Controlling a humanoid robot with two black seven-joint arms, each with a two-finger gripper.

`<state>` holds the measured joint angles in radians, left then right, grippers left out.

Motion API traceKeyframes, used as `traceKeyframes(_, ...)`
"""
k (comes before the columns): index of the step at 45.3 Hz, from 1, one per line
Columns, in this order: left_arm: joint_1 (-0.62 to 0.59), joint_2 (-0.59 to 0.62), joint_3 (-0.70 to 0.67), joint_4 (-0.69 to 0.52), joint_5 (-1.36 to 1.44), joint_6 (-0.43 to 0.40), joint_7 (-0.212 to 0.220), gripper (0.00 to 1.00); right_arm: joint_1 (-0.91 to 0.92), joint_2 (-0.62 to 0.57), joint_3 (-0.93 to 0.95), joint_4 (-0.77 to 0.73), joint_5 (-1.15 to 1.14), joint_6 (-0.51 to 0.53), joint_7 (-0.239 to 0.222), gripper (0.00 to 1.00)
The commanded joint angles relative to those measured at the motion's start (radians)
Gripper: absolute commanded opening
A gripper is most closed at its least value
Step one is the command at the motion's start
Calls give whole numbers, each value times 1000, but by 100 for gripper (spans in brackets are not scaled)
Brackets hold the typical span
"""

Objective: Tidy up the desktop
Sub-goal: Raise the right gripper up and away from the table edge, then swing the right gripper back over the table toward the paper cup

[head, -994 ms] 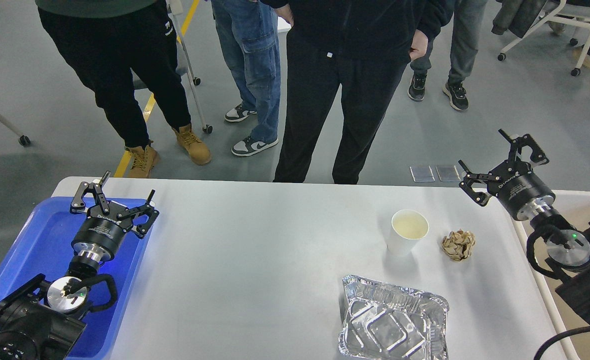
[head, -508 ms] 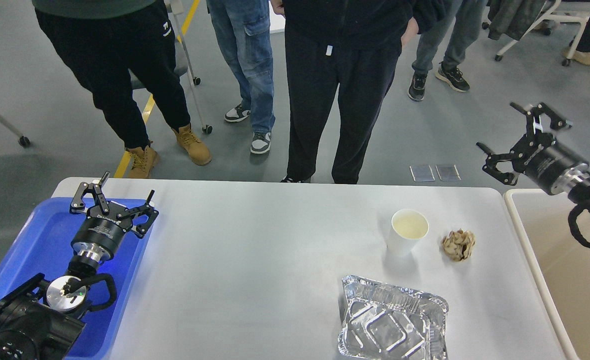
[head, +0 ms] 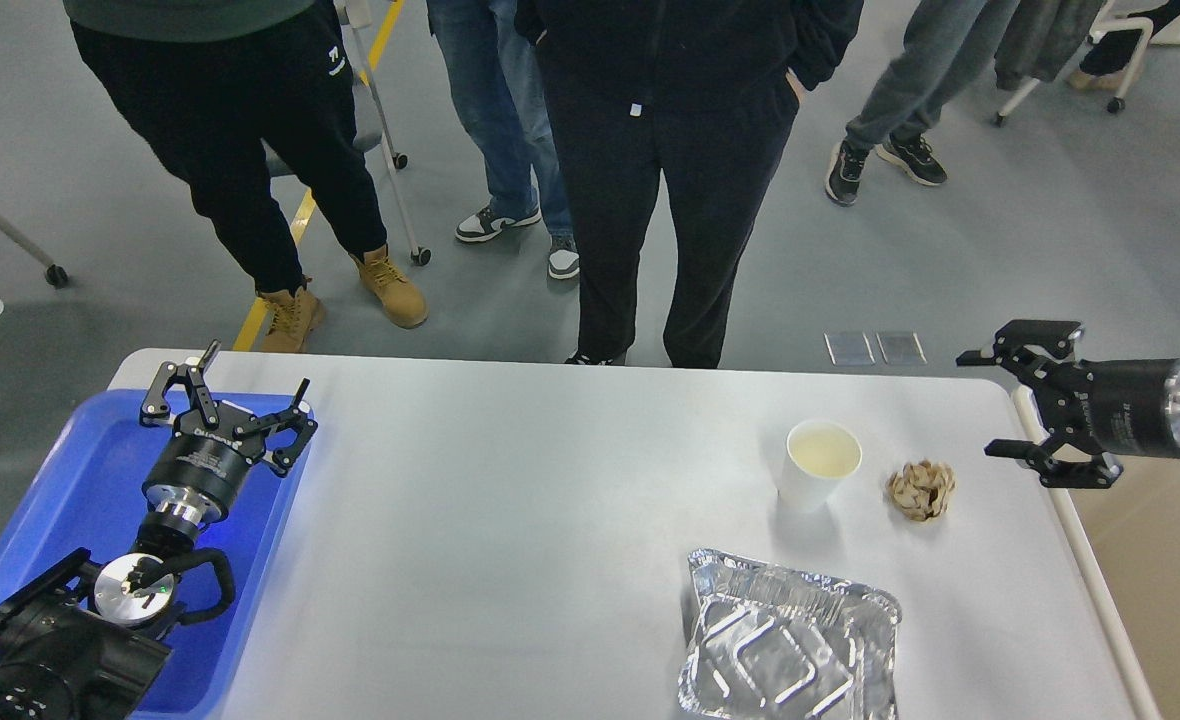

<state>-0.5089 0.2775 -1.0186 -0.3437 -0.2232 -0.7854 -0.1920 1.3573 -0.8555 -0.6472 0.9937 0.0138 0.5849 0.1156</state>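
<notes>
The white-grey desktop (head: 510,520) fills the middle of the head view. On its right part stand a white paper cup (head: 818,465), a crumpled brown paper ball (head: 921,489) and an empty foil tray (head: 790,640) at the front edge. My right gripper (head: 985,402) is open and empty, lying sideways above the desktop's right edge, to the right of the paper ball and pointing left. My left gripper (head: 220,385) is open and empty above the far end of the blue tray (head: 70,500).
A beige rimmed bin (head: 1160,600) stands against the desktop's right side, under my right arm. Several people stand close behind the far edge, one in black trousers (head: 650,250) right at it. Wheeled chairs stand on the floor beyond.
My right arm has swung down and turned, so its gripper now points left well above the table beside the paper ball. The left arm has not moved. The people shifted slightly.
</notes>
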Motion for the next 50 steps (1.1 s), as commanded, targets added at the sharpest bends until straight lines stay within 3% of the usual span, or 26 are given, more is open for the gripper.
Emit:
traceKeyframes(1, 1, 0, 0, 0, 1, 0, 0, 100, 962, 81, -503, 135, -144, 73, 6, 100)
traceKeyframes(7, 1, 0, 0, 0, 1, 0, 0, 100, 1048, 161, -566, 155, -150, 105, 9, 100)
traceKeyframes(50, 1, 0, 0, 0, -1, 0, 0, 100, 1146, 173, -580, 381, -370, 162, 7, 100)
